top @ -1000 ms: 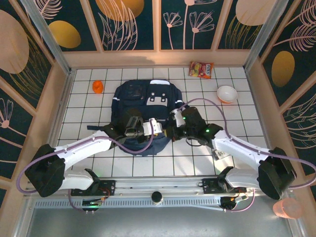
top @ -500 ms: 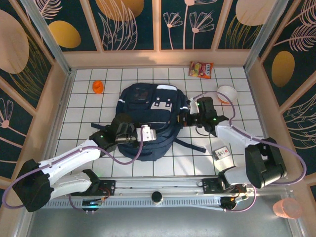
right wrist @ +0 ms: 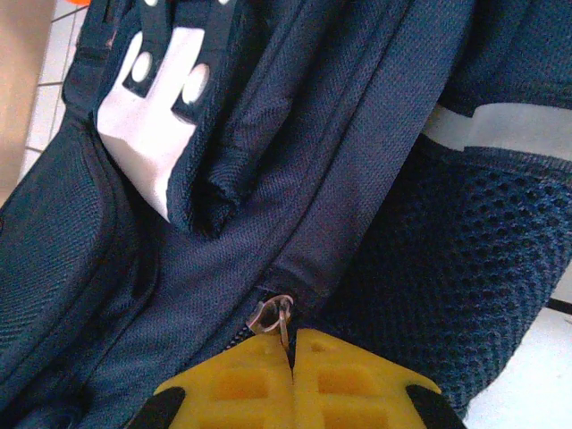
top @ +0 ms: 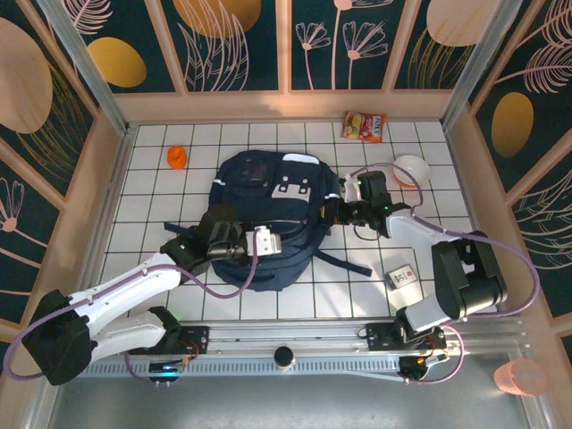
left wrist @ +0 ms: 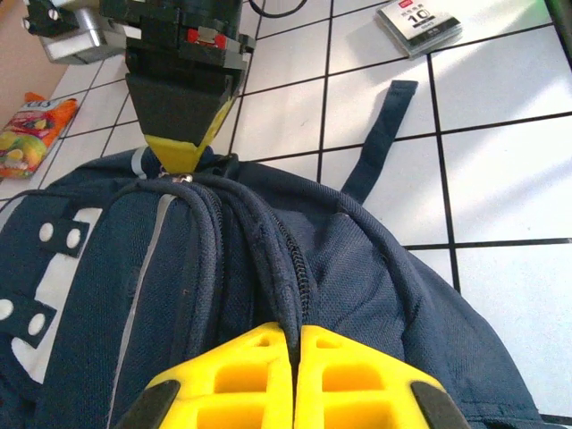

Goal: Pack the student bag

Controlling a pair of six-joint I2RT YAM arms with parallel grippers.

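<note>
**A:** What do we read first, taking the largest thing and working down?

**B:** The white-tiled table (top: 152,192). On it lies the student bag (top: 268,192), front face up, about midway between the left and right edges, with a loose strap trailing toward the near right corner.

**A:** And where do we find the two tools?

**B:** Both are on the bag. The left gripper (left wrist: 295,340) sits at the bag's near side. Its fingers are pressed together and the zip track (left wrist: 288,259) runs in between them, so we judge that it pinches the seam there. The right gripper (right wrist: 291,344) sits at the side of the bag that faces the table's right edge. It is likewise closed, with the small metal zip pull (right wrist: 279,315) caught at its fingertips.

**A:** Which relation governs the coming move?

**B:** The long axis of the zip. In the left wrist view the track runs straight from the left fingertips away to the right gripper, so both grips lie on one line. We judge the left end to be the anchor and the right end the working one. The pull must travel along that line, and the right arm, already on it, is the nearer. We cannot tell whether the teeth between the grips are open or joined.
</note>
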